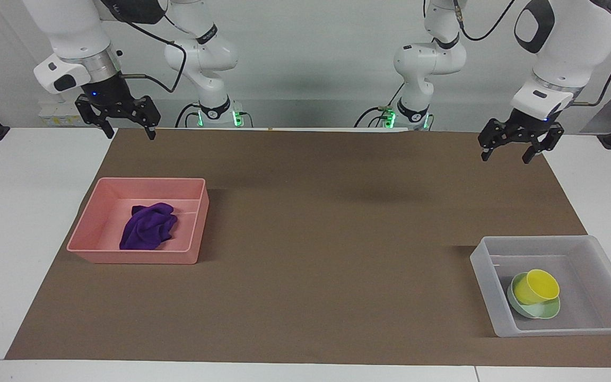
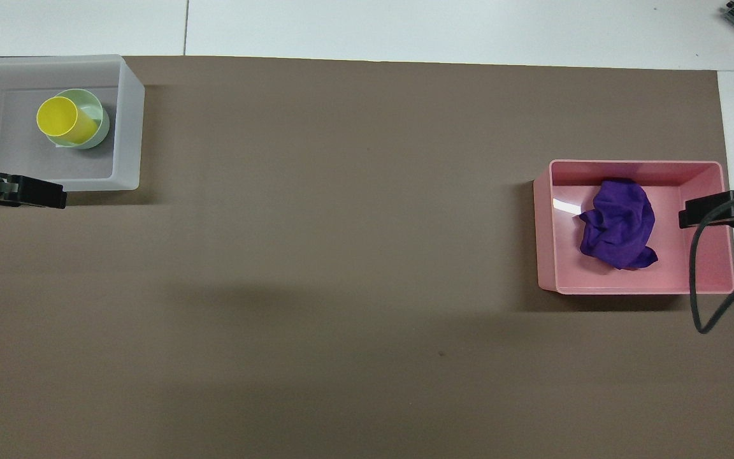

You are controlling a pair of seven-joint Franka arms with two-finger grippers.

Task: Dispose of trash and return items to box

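Observation:
The purple rag (image 1: 149,227) lies crumpled in the pink tray (image 1: 130,257) toward the right arm's end; both also show in the overhead view, rag (image 2: 618,233) and tray (image 2: 634,290). The yellow cup (image 1: 536,285) lies tilted in the mint-green bowl (image 1: 548,310) inside the clear bin (image 1: 488,281) toward the left arm's end. The overhead view shows the cup (image 2: 61,119), bowl (image 2: 102,115) and bin (image 2: 128,127). My left gripper (image 1: 505,157) is open and empty, raised over the mat's edge. My right gripper (image 1: 129,134) is open and empty, raised over the tray's outer end.
A brown mat (image 1: 311,239) covers most of the white table (image 1: 14,212). The bin and the tray stand at its two ends. A black cable (image 2: 698,299) hangs from the right arm over the tray's end.

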